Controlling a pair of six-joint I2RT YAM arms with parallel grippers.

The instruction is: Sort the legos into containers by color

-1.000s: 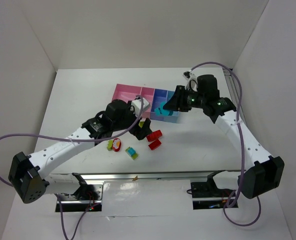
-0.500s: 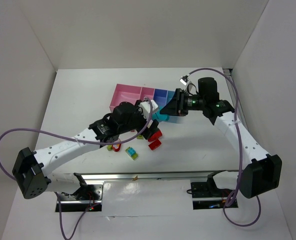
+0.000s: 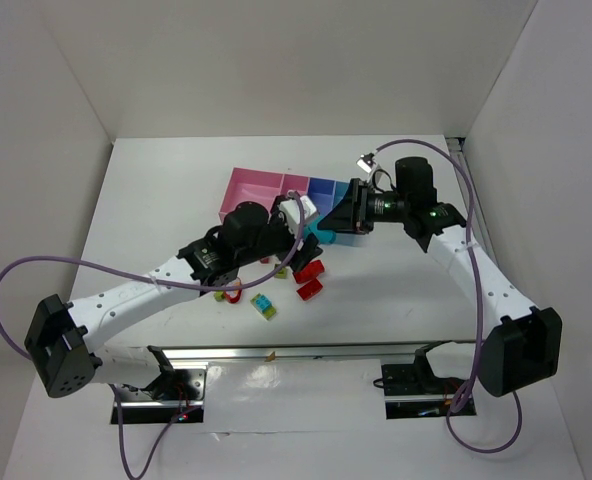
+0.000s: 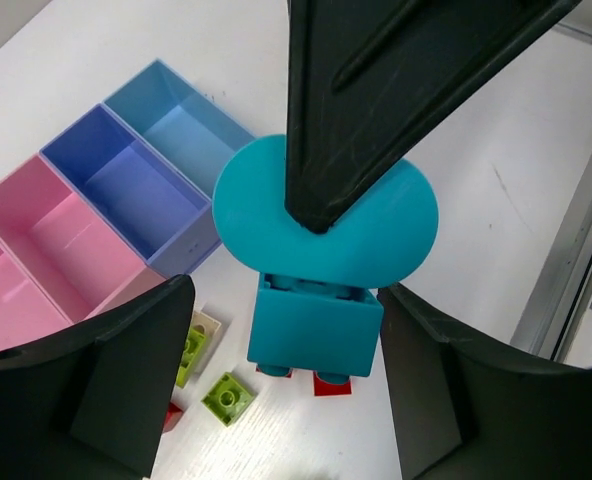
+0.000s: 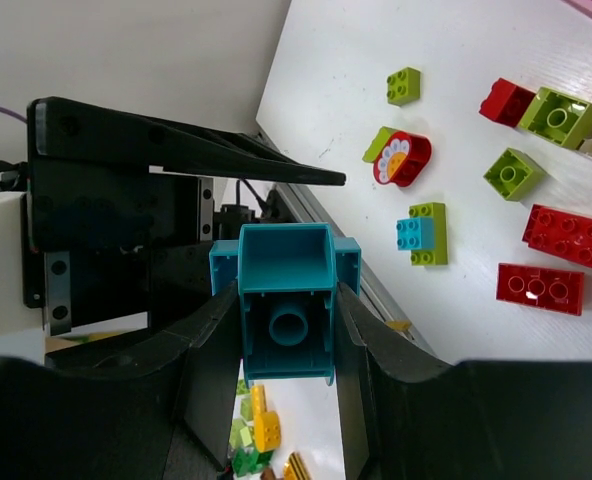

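Teal brick (image 5: 284,315) clamped in right fingers (image 5: 211,365); left fingers (image 4: 126,375) open, flanking it.

a white table (image 3: 156,200) sits between white walls (image 3: 36,120), a metal rail (image 3: 306,352) along its near edge.

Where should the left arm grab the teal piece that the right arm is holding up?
Grab the teal piece by its square block end, one finger on each flat side. Its round plate is thin, and the right gripper covers it. The fingers of the left gripper stand open either side of the block, so closing straight in should work.
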